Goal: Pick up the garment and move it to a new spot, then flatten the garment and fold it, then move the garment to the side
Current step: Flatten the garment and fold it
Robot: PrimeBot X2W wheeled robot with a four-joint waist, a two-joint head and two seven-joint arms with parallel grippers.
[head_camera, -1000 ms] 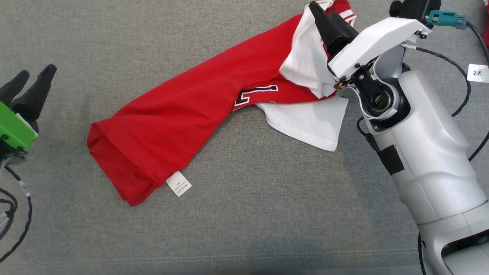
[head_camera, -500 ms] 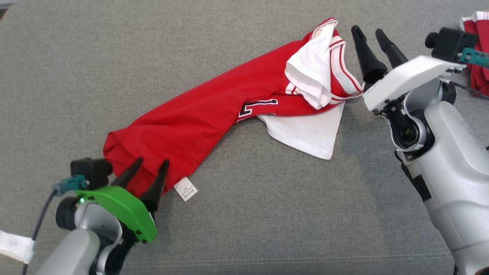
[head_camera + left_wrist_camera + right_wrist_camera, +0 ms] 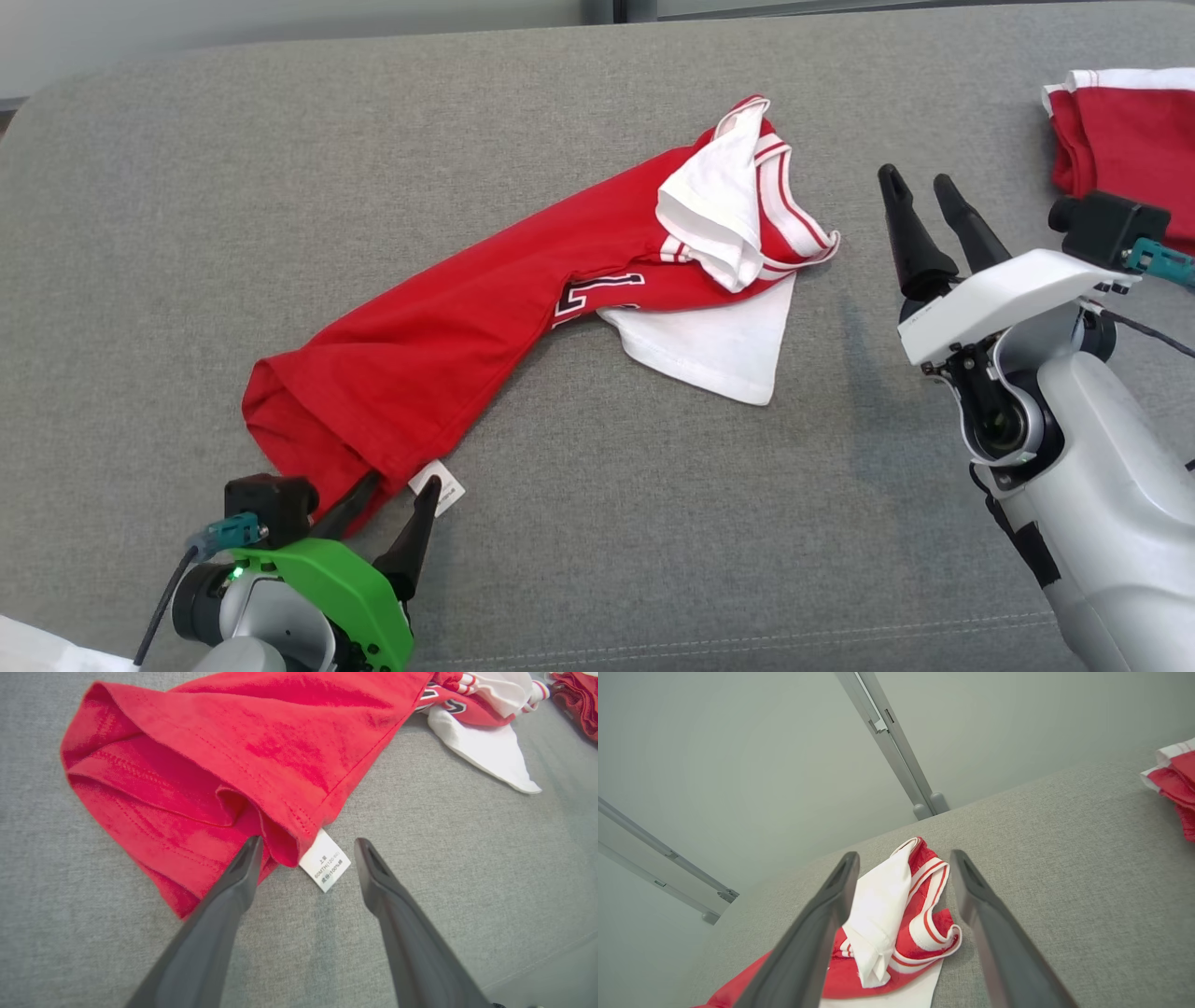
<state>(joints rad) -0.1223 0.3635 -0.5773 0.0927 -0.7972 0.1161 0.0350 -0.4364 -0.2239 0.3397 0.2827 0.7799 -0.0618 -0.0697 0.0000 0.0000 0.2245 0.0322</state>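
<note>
Left gripper (image 3: 400, 485) is spread wide and grasping nothing, sitting right at the hem end of the garment (image 3: 467, 336). In the left wrist view that left gripper (image 3: 308, 842) straddles the hem corner: one finger (image 3: 233, 891) shows over the bunched red hem, and the other has bare grey surface under it, just beside the white care label (image 3: 324, 861). Whether either tip actually presses on the cloth, I can't tell.

As for the garment, it's a red shirt with white sleeves, stretched out in a long crumpled band. It runs diagonally across the middle of the surface (image 3: 597, 560), hem toward the near left corner, collar end toward the far edge. One white sleeve (image 3: 714, 350) lies flat on the near side. The striped collar and the other sleeve are folded over in a heap on top. Part of a dark-edged white number (image 3: 597, 291) peeks out mid-shirt.

Over on the other side, the right gripper (image 3: 915, 177) is released too, jaws apart and empty, fingers pointing toward the far edge. It stands clear of the collar end, on its right-edge side. Its own wrist view frames that crumpled collar (image 3: 924, 947) between the parted fingers of the right gripper (image 3: 904, 855).

Out at the far right corner lies a second red-and-white garment (image 3: 1120, 131), well apart from the first.
</note>
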